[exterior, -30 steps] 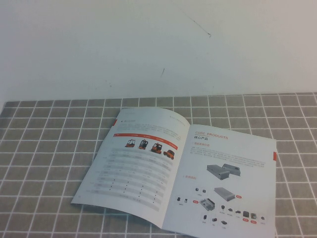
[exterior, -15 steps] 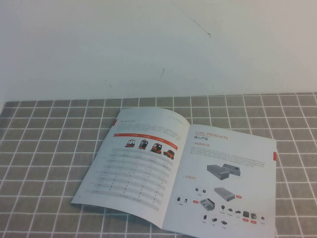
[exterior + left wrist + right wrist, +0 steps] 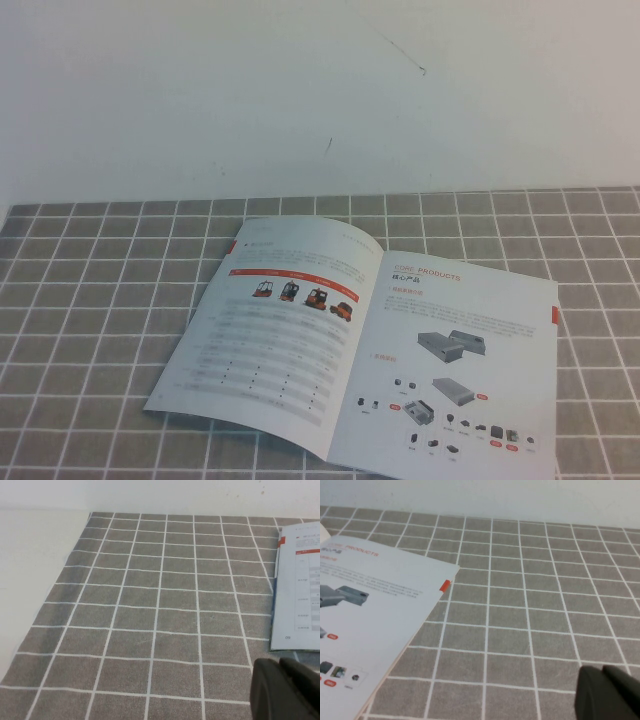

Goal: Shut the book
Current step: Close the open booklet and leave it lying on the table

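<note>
An open brochure-like book (image 3: pixel 360 350) lies flat on the grey checked cloth, a little right of the middle and reaching the near edge of the high view. Its left page shows orange forklifts, its right page grey boxes and small parts. Neither arm appears in the high view. In the left wrist view my left gripper (image 3: pixel 280 667) hangs shut and empty above the cloth, just off the near left corner of the book (image 3: pixel 300 590). My right gripper (image 3: pixel 603 672) is shut and empty too, over bare cloth off the right page of the book (image 3: pixel 370 625).
The grey cloth with white grid lines (image 3: pixel 100 300) covers the table up to a white wall (image 3: pixel 300 100). In the left wrist view the cloth ends at a white surface (image 3: pixel 30 580) on the far side from the book.
</note>
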Controlling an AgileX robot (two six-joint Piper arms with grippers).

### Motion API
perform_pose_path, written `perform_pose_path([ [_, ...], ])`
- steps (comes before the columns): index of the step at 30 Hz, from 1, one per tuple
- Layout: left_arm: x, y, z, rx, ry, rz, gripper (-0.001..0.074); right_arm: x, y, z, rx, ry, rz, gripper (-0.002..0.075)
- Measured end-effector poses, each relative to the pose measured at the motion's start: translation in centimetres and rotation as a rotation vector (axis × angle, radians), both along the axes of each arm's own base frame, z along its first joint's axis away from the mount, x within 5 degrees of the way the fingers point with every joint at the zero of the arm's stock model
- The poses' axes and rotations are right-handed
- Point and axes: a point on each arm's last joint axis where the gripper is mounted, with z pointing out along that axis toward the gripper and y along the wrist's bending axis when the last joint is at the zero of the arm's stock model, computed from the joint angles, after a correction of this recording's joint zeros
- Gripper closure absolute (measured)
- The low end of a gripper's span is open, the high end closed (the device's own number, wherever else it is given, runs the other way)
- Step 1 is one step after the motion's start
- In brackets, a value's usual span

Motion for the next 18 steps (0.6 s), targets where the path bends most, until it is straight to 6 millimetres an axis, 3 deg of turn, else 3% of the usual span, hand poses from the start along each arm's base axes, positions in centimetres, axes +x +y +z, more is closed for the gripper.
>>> perform_pose_path([
  [18, 0.01, 0.02, 0.05, 0.004, -0.006, 0.001, 0.0738, 0.13, 0.0, 0.19, 0.0, -0.039, 0.0, 0.0729],
])
